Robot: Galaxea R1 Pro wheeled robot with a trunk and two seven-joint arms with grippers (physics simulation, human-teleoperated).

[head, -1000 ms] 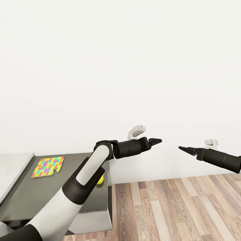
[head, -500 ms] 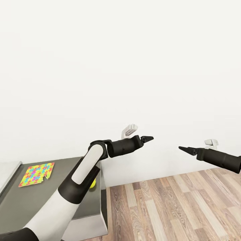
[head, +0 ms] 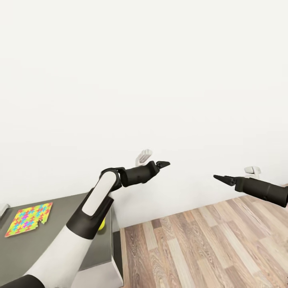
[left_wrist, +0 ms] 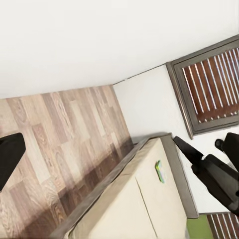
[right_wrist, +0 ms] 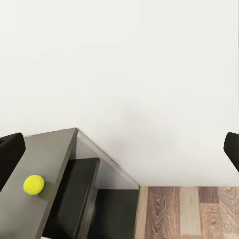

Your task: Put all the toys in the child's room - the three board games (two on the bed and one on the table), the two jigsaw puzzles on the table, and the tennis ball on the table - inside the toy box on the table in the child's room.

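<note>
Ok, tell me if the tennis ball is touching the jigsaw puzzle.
Apart. The head view shows bare table between the jigsaw puzzle and the tennis ball.

White left arm (head: 76, 244), black joints; tapered black jaws.

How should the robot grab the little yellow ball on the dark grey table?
The small yellow tennis ball is round, so no side is special: grip it across its widest middle. It sits on the dark grey table wing with bare surface around it, so coming straight down from above looks easiest, one finger on each side. A gentle squeeze probably helps, since a ball may roll away if nudged.
</note>
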